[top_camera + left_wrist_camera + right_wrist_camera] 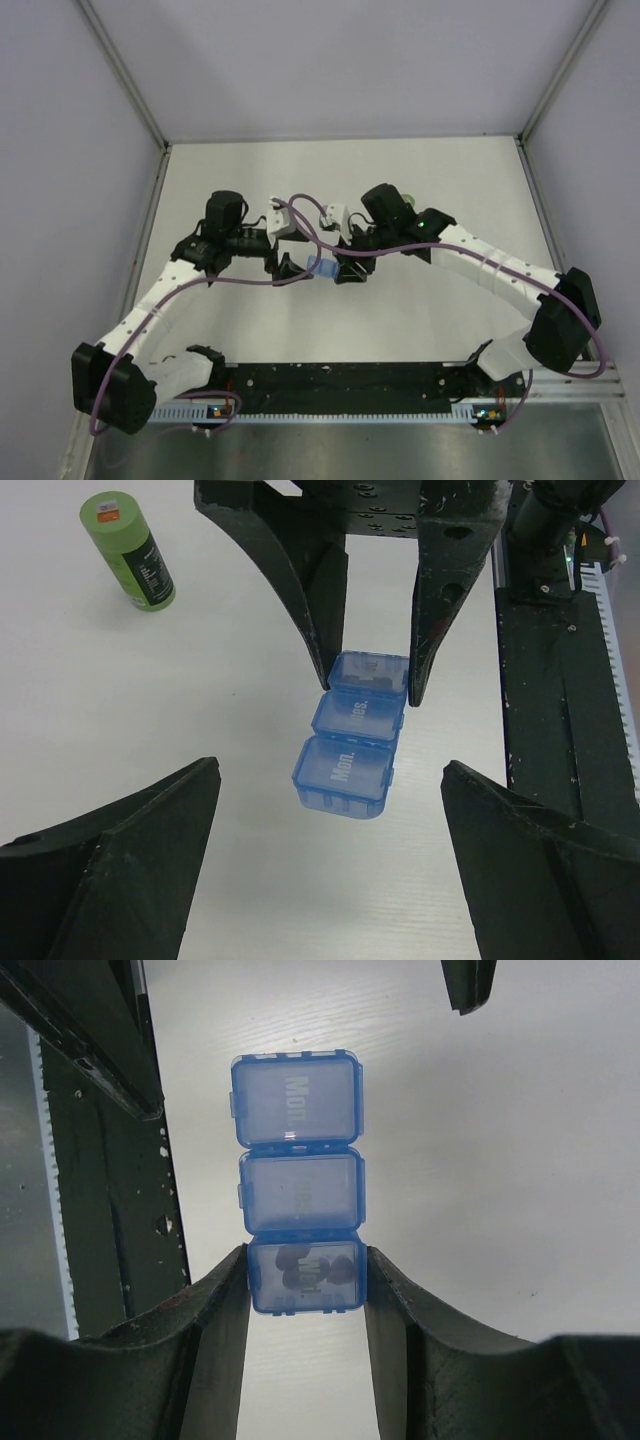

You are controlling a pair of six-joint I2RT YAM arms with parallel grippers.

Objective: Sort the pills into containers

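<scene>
The containers are one translucent blue pill box (318, 266) with three lidded compartments in a row, held above the white table between both arms. My right gripper (306, 1260) is shut on the box's end compartment (305, 1278), one finger on each side. A few dark pills (296, 1266) show through that compartment's lid. The other two lids, one marked "Mon." (343, 772), are closed and their contents do not show. My left gripper (328, 780) is open wide, facing the "Mon." end of the box (350, 735) without touching it. In the left wrist view the right gripper (370, 680) clamps the far end.
A green bottle (128, 552) stands upright on the table beyond the box, to the left in the left wrist view. The black base rail (340, 380) runs along the near table edge. Grey walls enclose the table on three sides.
</scene>
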